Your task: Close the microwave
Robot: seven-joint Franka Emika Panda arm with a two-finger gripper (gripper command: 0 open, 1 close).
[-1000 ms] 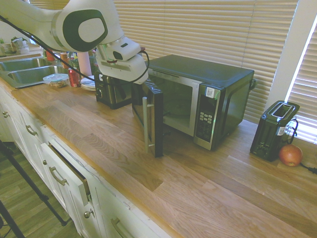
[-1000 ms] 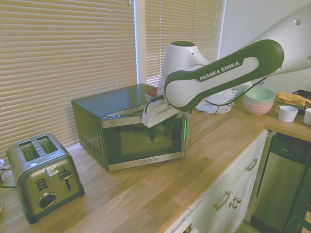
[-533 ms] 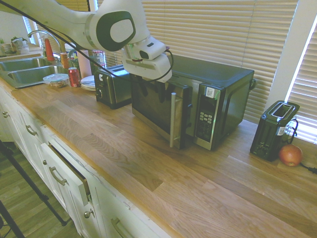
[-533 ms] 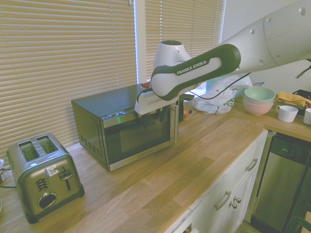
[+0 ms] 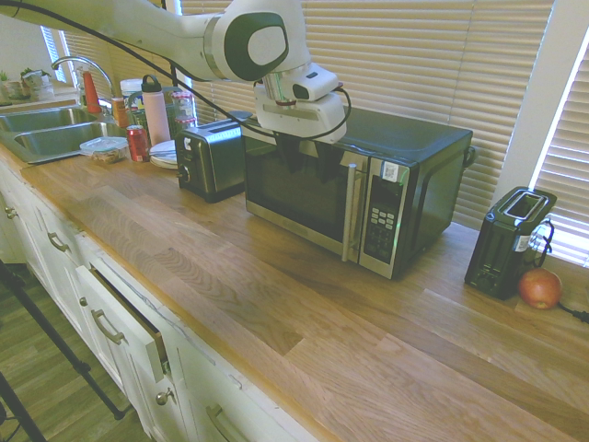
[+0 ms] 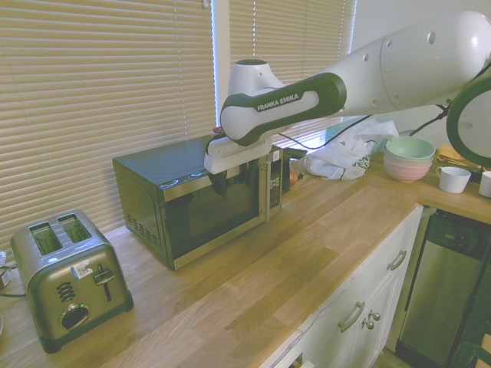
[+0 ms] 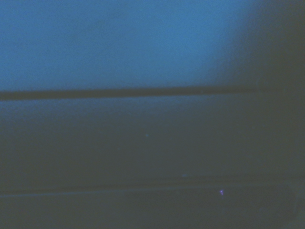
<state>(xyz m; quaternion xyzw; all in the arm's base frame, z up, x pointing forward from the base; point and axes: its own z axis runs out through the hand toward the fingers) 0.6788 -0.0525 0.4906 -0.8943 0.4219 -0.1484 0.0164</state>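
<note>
And here we have the microwave (image 5: 431, 198), right of centre in the frame, standing on the tabletop (image 5: 368, 341) with its back towards the blinds (image 5: 386, 55); its door (image 5: 290, 198) looks flush with the front, or so near that we can't spot a gap; the handle (image 5: 351, 212) stands upright just beside the keypad (image 5: 381, 221), which suits a door that is home or very nearly so.

The hand (image 5: 311, 173) is at the door's upper part, pointing down, its two fingers spread well apart with nothing between them; we judge it is there to push rather than grip, since a flat door needs only pressure, and the handle side gives the best leverage; whether the fingers touch the glass, we can't tell.

So, nearly finished, we reckon; what remains is perhaps a firm nudge to catch the latch, then a clean retreat; the risks are a door resting unlatched and springing back, or a hard shove sliding the whole box towards the blinds.
</note>
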